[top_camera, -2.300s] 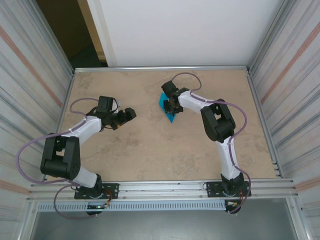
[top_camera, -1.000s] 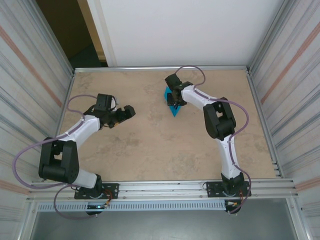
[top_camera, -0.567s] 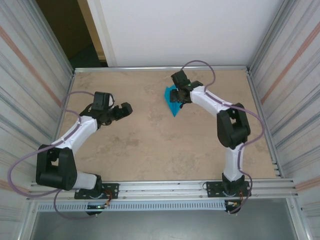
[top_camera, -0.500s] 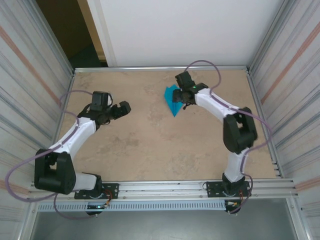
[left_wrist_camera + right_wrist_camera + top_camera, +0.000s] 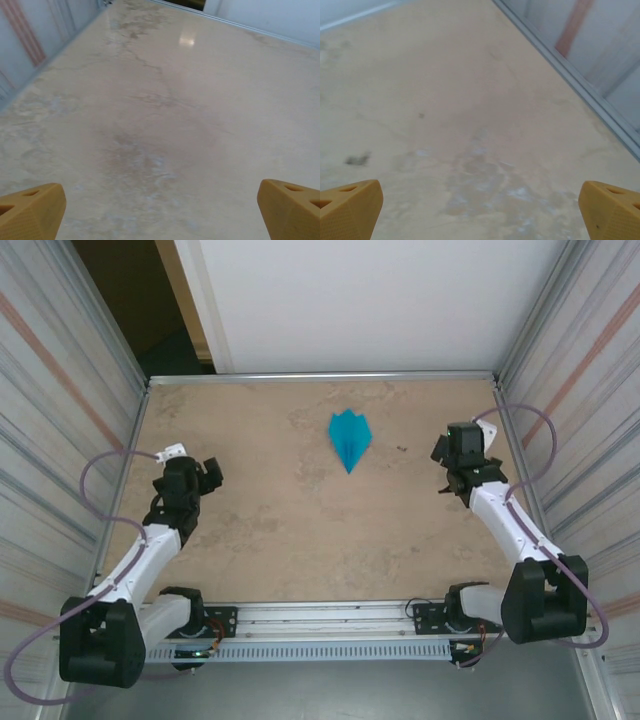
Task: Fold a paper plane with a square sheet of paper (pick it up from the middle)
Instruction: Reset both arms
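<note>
Your teal paper plane lies flat on the tan table in the upper middle of the overhead frame, its nose pointing toward the bottom edge, with neither arm touching it. The left gripper hangs at centre left and the right gripper at centre right, both well apart from the plane. Each wrist view shows you yellow fingertips spread wide over bare tabletop, holding nothing.

The paper plane was bright teal and folded into a small pointed dart. It lay flat on the worktop, toward the far side. Its sharp tip pointed at the near edge.
</note>
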Action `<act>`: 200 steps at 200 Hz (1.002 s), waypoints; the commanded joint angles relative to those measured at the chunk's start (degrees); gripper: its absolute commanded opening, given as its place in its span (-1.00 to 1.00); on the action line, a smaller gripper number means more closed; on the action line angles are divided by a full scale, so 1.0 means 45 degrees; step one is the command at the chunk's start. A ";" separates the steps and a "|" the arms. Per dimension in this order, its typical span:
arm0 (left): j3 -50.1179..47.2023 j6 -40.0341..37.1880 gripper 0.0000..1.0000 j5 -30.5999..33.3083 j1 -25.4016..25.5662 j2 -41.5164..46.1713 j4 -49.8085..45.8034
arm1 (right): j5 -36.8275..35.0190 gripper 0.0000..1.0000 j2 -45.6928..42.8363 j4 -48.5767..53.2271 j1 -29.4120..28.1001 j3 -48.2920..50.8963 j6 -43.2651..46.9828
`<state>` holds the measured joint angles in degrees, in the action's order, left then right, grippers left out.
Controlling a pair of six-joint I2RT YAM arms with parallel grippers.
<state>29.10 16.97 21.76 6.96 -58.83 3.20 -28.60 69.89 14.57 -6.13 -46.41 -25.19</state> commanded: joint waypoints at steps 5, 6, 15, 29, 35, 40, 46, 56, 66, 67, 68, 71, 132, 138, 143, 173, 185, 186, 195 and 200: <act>-0.0902 -0.1869 0.97 0.1338 -0.0079 -0.0166 0.2402 | -0.0528 0.98 -0.0470 -0.1994 0.0685 0.1305 0.0121; -0.0940 -0.1912 0.98 0.1318 -0.0081 -0.0197 0.2466 | -0.0504 0.98 -0.0481 -0.2059 0.0721 0.1357 0.0154; -0.1171 -0.2280 0.97 0.1085 -0.0101 -0.0450 0.2991 | -0.0062 0.98 -0.0457 -0.2683 0.1025 0.1843 0.0394; -0.1431 -0.2749 0.97 0.0296 -0.0240 -0.0919 0.3794 | 0.0416 0.98 -0.0324 -0.3764 0.1337 0.2518 0.0899; -0.1528 -0.2839 0.97 -0.0226 -0.0350 -0.1100 0.4150 | 0.0456 0.98 -0.0260 -0.4335 0.1367 0.2825 0.1243; -0.1647 -0.2871 0.97 -0.0721 -0.0495 -0.1252 0.4486 | 0.0467 0.98 -0.0178 -0.4813 0.1367 0.3048 0.1477; -0.1810 -0.2881 0.97 -0.1419 -0.0690 -0.1444 0.5003 | 0.0565 0.98 -0.0161 -0.5278 0.1393 0.3294 0.1701; -0.2055 -0.2854 0.97 -0.2571 -0.1006 -0.1718 0.5812 | 0.0916 0.98 -0.0131 -0.6035 0.1443 0.3659 0.2087; -0.2268 -0.2917 0.97 -0.3430 -0.1219 -0.1984 0.6610 | 0.1345 0.98 -0.0092 -0.6803 0.1479 0.4010 0.2454; -0.2287 -0.2924 0.97 -0.3488 -0.1227 -0.2005 0.6660 | 0.1389 0.98 -0.0067 -0.6876 0.1479 0.4047 0.2493; -0.2307 -0.2938 0.97 -0.3566 -0.1250 -0.2034 0.6773 | 0.1441 0.98 -0.0055 -0.6961 0.1499 0.4075 0.2522; -0.2366 -0.2959 0.97 -0.3768 -0.1300 -0.2173 0.7023 | 0.1593 0.98 -0.0017 -0.7191 0.1531 0.4183 0.2635; -0.2595 -0.3560 0.90 -0.5568 -0.2118 -0.3274 0.9053 | 0.4025 0.98 0.1667 -1.2136 0.1619 0.5610 0.3993; -0.2695 -0.3584 0.92 -0.5594 -0.2143 -0.3358 0.9385 | 0.4190 0.98 0.1876 -1.2445 0.1680 0.5645 0.3936; -0.2768 -0.3631 0.93 -0.5582 -0.2166 -0.3468 0.9655 | 0.4506 0.98 0.2086 -1.2713 0.1800 0.5644 0.3866; -0.2628 -0.3771 0.91 -0.5704 -0.2149 -0.4070 1.0011 | 0.5052 0.98 0.3086 -1.3524 0.1889 0.5641 0.3952; -0.2579 -0.3733 0.92 -0.5620 -0.2159 -0.4199 1.0017 | 0.5174 0.98 0.3243 -1.3564 0.1892 0.5590 0.3986; -0.2580 -0.3723 0.92 -0.5609 -0.2166 -0.4225 1.0034 | 0.5189 0.98 0.3261 -1.3567 0.1901 0.5589 0.4001; -0.2553 -0.3681 0.92 -0.5453 -0.2138 -0.4480 1.0240 | 0.5304 0.98 0.3441 -1.3704 0.1906 0.5587 0.4052; -0.2515 -0.3684 0.93 -0.5465 -0.2148 -0.4628 1.0281 | 0.5336 0.98 0.3558 -1.3782 0.1909 0.5584 0.4055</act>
<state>17.34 1.45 -2.55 -2.31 -77.71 45.23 -7.42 84.07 -42.37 2.02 -20.84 -8.73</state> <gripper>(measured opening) 0.961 0.991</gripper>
